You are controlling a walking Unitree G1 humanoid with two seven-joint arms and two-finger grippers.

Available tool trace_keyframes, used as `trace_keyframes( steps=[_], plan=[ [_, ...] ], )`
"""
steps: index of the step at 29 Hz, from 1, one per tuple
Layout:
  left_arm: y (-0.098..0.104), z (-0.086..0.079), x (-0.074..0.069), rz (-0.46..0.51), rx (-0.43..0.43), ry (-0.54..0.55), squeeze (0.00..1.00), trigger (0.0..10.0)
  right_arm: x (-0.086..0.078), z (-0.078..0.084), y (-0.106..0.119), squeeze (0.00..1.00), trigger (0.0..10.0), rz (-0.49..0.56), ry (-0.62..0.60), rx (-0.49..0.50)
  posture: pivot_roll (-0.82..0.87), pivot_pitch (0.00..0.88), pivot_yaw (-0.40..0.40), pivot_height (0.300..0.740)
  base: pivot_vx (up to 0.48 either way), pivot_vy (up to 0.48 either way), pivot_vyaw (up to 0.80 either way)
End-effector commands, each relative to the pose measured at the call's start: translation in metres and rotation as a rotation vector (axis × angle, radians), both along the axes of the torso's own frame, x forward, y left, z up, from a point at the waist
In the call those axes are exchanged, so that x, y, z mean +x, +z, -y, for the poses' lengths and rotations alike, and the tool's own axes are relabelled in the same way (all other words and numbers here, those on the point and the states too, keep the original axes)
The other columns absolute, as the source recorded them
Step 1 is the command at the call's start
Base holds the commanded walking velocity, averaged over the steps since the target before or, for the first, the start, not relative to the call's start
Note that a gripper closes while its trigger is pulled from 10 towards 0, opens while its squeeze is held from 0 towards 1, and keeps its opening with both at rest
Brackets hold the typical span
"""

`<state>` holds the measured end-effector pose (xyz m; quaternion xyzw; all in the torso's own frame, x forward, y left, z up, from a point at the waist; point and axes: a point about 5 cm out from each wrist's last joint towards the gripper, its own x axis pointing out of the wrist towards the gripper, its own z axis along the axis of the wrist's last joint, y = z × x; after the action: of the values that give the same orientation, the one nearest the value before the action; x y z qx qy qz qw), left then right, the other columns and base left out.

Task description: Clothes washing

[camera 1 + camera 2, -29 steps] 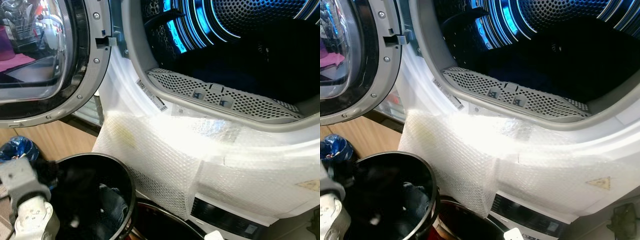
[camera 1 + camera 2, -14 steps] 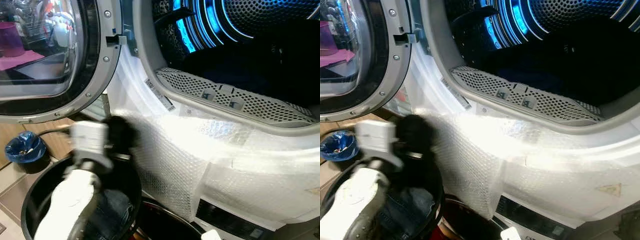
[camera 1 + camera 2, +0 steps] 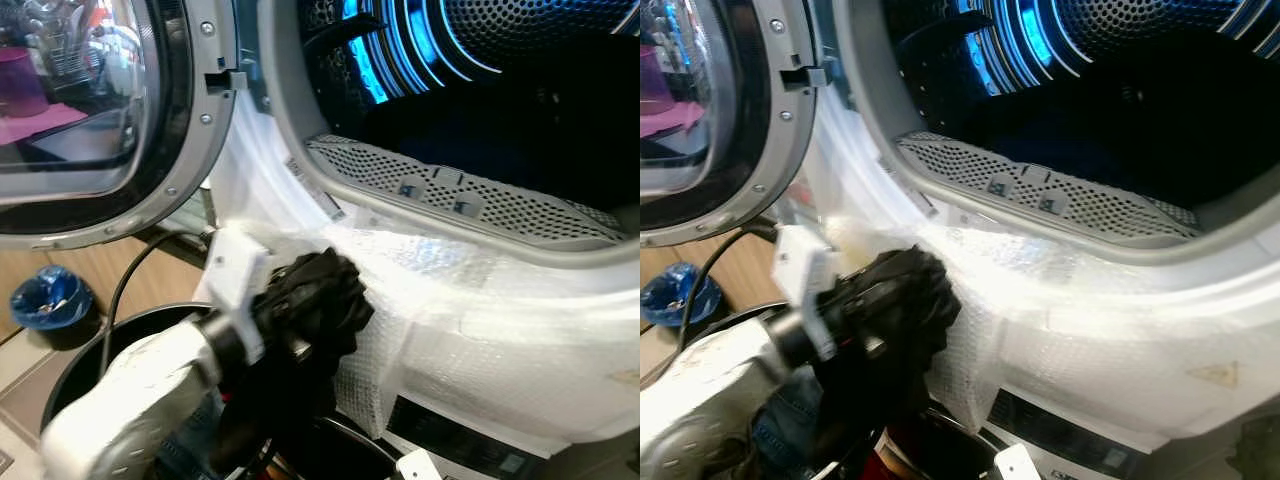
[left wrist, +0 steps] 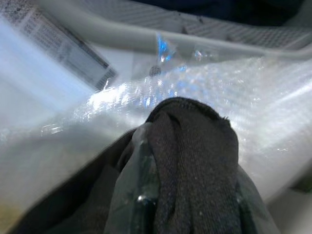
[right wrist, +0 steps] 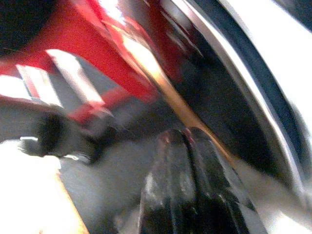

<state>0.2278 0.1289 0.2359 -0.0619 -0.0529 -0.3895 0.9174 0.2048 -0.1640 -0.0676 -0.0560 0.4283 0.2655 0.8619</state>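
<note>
Left eye view: we are carrying a dark knit garment in the left gripper, up against the bubble wrap taped over the dryer-style front, just below the perforated lint-filter sill. The garment is bunched over the fingers and trailing down toward the black laundry bucket. The door is standing open on the left. To do this step well, in our judgement, we are needing to lift clear of the sill before pushing in, so the hanging tail is not snagging on the rim or dragging the wrap loose.

Right eye view: same scene; the garment is sitting low and left of the drum opening, not yet over the sill. Denim is lying in the bucket below the arm.

Left wrist view: the fingers are closing on the knit fabric, which is draping over the tips and hiding them; the wrap is just ahead, the sill beyond.

Right wrist view: blurred. The right gripper is hanging idle, its two black fingers pressed together with nothing between them, near a red object and a dark curved rim.
</note>
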Motion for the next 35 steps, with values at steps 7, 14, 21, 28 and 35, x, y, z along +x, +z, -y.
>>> trace_keyframes(
  steps=[7, 14, 21, 28, 35],
  plan=[
    [-0.003, -0.062, -0.024, -0.158, -0.034, -0.032, 0.0, 0.0, -0.034, 0.049, 0.013, 0.0, 10.0, -0.034, 0.383, 0.121, 0.1, 0.032, -0.02, 0.74, 0.0, 0.0, 0.0],
    [-0.009, -0.082, -0.058, -0.339, 0.1, -0.236, 0.0, 0.0, -0.014, 0.068, 0.082, 0.0, 10.0, 0.173, 0.463, 0.48, 0.08, 0.05, -0.025, 0.74, 0.0, 0.0, 0.0],
    [-0.008, -0.082, -0.059, -0.361, 0.114, -0.293, 0.0, 0.0, 0.016, 0.037, 0.15, 1.0, 10.0, 0.427, 0.584, 0.658, 0.08, 0.049, -0.021, 0.74, 0.0, 0.0, 0.0],
    [-0.005, -0.083, -0.055, -0.357, 0.108, -0.305, 0.0, 0.0, -0.001, 0.031, 0.173, 1.0, 10.0, 0.366, 0.718, 0.68, 0.07, 0.052, -0.022, 0.74, 0.0, 0.0, 0.0],
    [-0.008, -0.079, -0.046, -0.353, 0.11, -0.325, 0.0, 0.0, -0.011, 0.022, 0.16, 1.0, 10.0, 0.289, 0.786, 0.602, 0.06, 0.052, -0.021, 0.74, 0.0, 0.0, 0.0]
  ],
)
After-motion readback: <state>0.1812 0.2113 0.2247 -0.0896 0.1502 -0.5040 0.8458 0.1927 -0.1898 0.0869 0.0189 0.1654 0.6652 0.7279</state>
